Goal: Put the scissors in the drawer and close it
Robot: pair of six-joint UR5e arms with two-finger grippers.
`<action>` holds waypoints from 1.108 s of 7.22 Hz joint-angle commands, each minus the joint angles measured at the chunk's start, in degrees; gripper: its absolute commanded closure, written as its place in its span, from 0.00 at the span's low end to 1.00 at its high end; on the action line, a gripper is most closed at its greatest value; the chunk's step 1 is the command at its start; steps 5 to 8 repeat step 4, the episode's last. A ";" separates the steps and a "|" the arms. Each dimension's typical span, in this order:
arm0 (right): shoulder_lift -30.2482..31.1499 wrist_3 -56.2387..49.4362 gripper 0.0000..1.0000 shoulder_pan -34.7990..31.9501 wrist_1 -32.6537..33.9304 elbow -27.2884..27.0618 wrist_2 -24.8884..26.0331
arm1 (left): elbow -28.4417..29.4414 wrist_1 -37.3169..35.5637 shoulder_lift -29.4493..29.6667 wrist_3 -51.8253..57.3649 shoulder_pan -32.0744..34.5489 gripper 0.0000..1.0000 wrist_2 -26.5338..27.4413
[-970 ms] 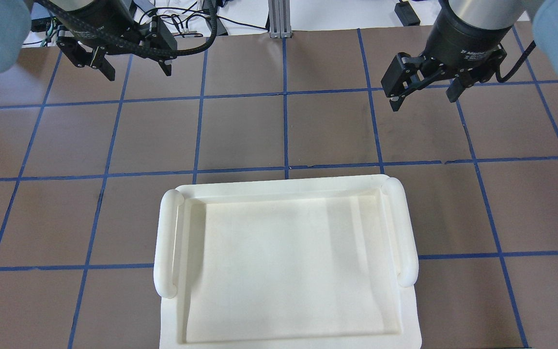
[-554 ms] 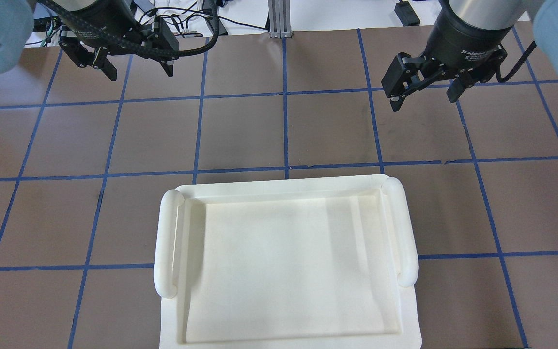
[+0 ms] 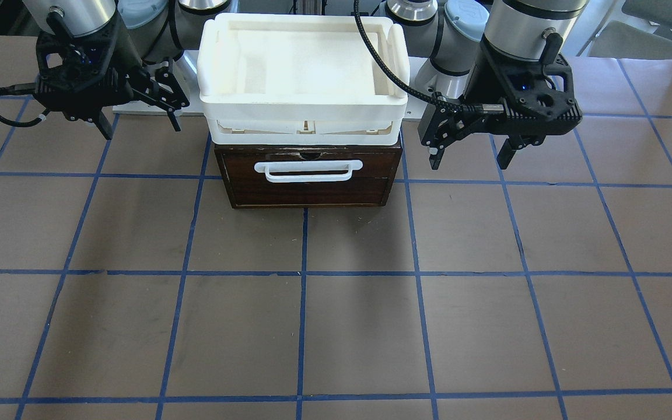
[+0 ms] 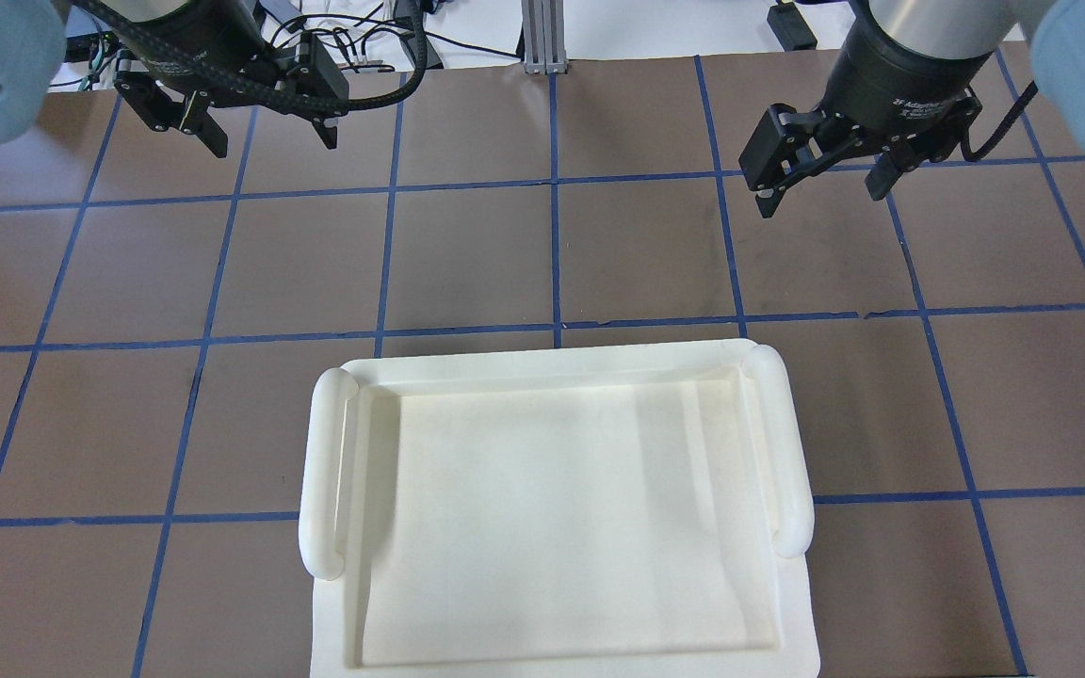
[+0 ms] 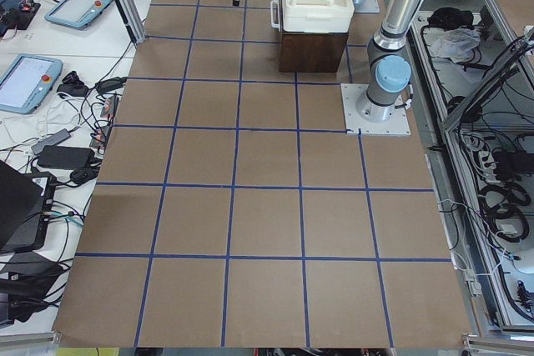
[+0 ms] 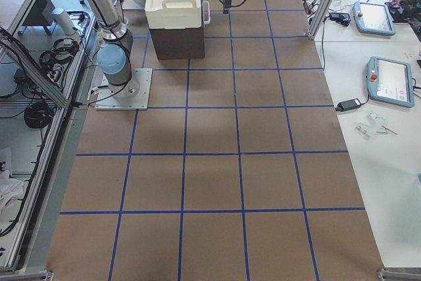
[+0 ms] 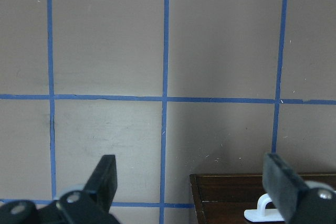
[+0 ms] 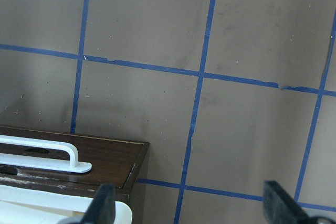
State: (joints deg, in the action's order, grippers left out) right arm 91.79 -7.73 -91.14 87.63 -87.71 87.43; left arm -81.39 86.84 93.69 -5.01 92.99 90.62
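The drawer [image 3: 307, 189] is dark-brown wood with a white bar handle [image 3: 308, 169]. It is pushed shut in its case under a white tray. The scissors show in no view. My left gripper [image 3: 468, 162] is open and empty, hovering beside the drawer on my left. It also shows in the overhead view [image 4: 271, 143] and in its wrist view [image 7: 189, 158], where a corner of the drawer [image 7: 231, 192] shows. My right gripper [image 3: 140, 129] is open and empty beside the drawer on the other side, also in the overhead view [image 4: 822, 196] and in its wrist view [image 8: 189, 195].
A white plastic tray [image 4: 321, 471] with two rounded side handles sits on top of the drawer case, and nothing lies in it. The brown table [image 3: 336, 326] carries a blue tape grid. Tablets and cables lie on side benches [image 5: 33, 81].
Both grippers have shifted only very slightly. Both stay open and nothing was taken hold of or let go.
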 commanded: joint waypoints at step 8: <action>0.05 -0.79 0.00 0.09 -0.09 0.00 0.10 | 0.09 0.35 -0.09 0.00 0.00 0.00 -0.17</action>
